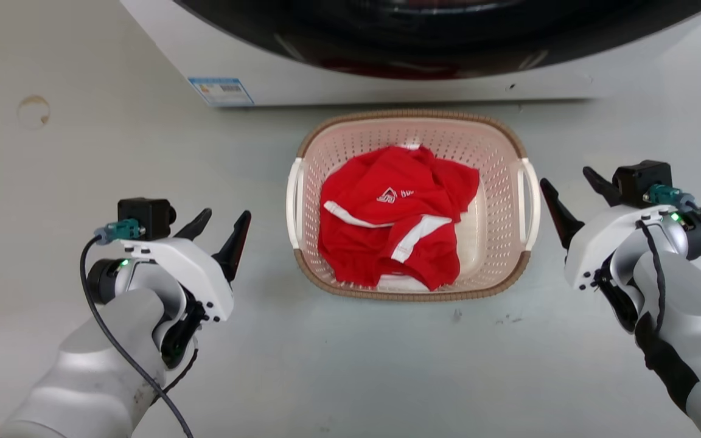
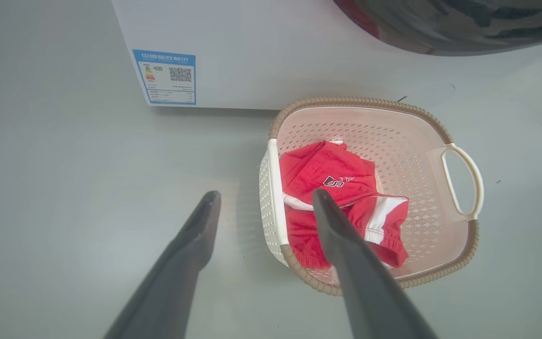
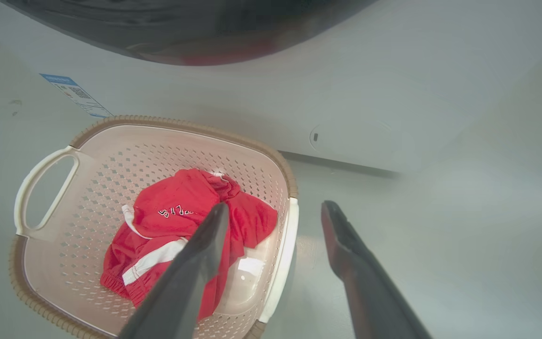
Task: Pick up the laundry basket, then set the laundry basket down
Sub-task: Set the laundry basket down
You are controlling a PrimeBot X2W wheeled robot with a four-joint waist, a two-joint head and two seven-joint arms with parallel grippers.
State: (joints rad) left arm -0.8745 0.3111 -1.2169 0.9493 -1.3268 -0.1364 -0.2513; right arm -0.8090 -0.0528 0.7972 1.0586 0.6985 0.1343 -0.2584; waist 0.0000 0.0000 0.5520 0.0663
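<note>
A pale pink-cream laundry basket (image 1: 490, 164) stands on the grey floor (image 1: 83, 152) just in front of a white washing machine (image 1: 338, 73), with a crumpled red garment with white stripes (image 1: 399, 225) lying inside it. The robot's two arms flank the basket, one on each side.

From the head view, the left jaws are spread, their two dark fingers (image 1: 236, 240) pointing up and slightly inward. They are beside the basket's left white loop handle (image 1: 293, 201) but clear of it, with a strip of bare floor between. The right jaws are also spread, and their fingers (image 1: 557, 213) stand just beside the right loop handle (image 1: 530, 204), nearer than the left pair is to its handle, and not touching it. Neither pair pinches anything.

Along the left wrist's line of sight, one finger (image 2: 341, 235) crosses in front of the basket's (image 2: 407, 155) brown woven-look rim and the red cloth. The other is seen against open floor, and the near side wall falls between the two tips. The right wrist view mirrors this: one finger (image 3: 200, 254) overlaps the garment and the basket's (image 3: 111, 155) interior, and the other stands outside over the floor. How high either pair is above the rim cannot be told.

A blue-and-white label (image 1: 221, 91) sits on the machine's lower front corner, off the basket's far left corner.
</note>
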